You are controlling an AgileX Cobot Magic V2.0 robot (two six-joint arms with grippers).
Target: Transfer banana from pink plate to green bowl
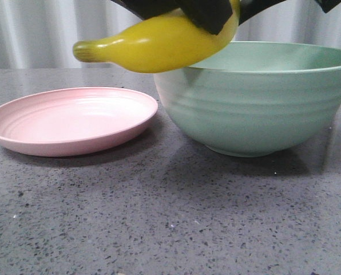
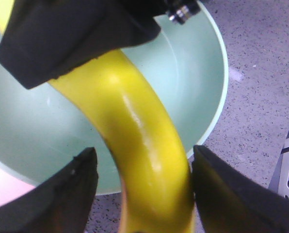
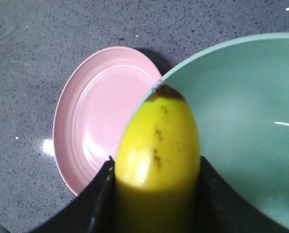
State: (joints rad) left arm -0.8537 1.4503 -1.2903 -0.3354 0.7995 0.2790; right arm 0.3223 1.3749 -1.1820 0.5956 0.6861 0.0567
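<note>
Banana (image 1: 159, 46), glossy and curved: your right hand (image 3: 156, 194) pinches it above the ridged green bowl (image 1: 256, 109) rim; left hand (image 2: 139, 194) spread around it; pink plate (image 1: 73, 120) beside.

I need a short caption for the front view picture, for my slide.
Gripped banana held in the air over the rim of the green bowl, with the empty pink plate beside the bowl.
</note>
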